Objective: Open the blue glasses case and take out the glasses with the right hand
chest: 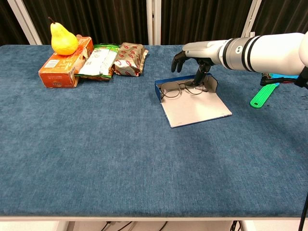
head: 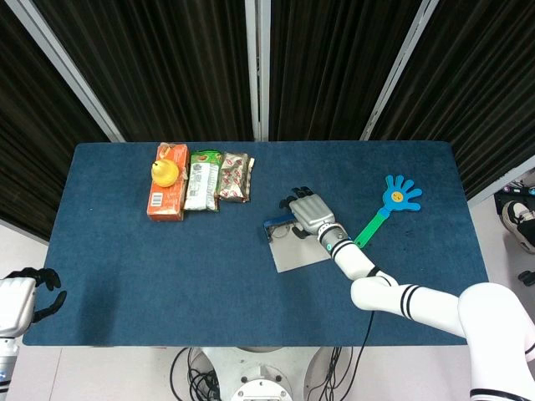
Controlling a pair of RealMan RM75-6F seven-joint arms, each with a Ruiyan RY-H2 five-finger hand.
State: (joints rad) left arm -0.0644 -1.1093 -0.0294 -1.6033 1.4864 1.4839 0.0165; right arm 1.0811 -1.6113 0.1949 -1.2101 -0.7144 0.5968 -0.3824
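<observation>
Blue glasses case (chest: 163, 86) lies open mid-table, lid flat, glasses (chest: 182, 87) inside. Right hand (chest: 195, 53) hovers over the case, fingers curled downward, thumb reaching the frames; whether it grips them is unclear. Left hand (head: 18, 299) idles, fingers apart, off-table.

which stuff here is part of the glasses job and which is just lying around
Job:
blue glasses case, open
glasses
right robot hand, over the glasses

Lying about:
pear
orange box
two snack packets
hand-shaped clapper toy
left robot hand, at the table edge

Open cloth around case (chest: 166, 92) (snacks (chest: 129, 59) behind)
</observation>
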